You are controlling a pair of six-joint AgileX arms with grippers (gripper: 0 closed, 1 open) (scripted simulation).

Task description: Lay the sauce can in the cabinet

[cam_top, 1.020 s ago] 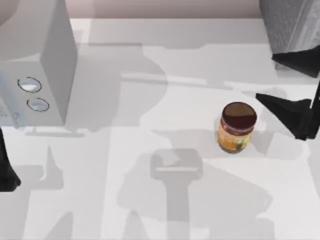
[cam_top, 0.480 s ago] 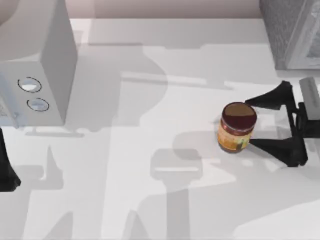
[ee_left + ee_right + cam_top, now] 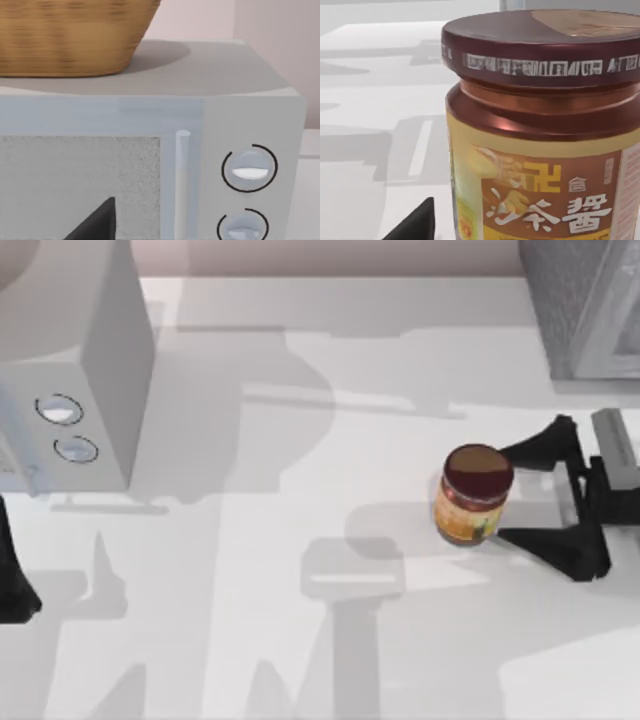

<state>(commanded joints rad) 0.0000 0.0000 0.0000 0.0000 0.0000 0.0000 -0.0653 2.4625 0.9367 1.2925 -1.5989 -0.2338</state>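
Observation:
The sauce can [image 3: 473,496] stands upright on the white table, right of centre, with its dark maroon lid up and an orange-yellow label; it looms close in the right wrist view [image 3: 540,140]. My right gripper [image 3: 500,494] lies level at the can's right, open, with one dark finger [image 3: 535,445] behind the can and the other in front of it, both tips beside the can's right half. The cabinet [image 3: 575,300] is the dark-grey speckled box at the back right corner. My left gripper [image 3: 14,590] is parked at the left edge, open.
A pale microwave-like box [image 3: 100,390] with two round silver knobs [image 3: 60,410] stands at the back left; a woven basket [image 3: 70,35] rests on top of it. Bare table lies between this box and the can.
My right gripper came down from the right edge, turned level and slid left, so its open fingers now flank the can. The can and the left arm have not moved.

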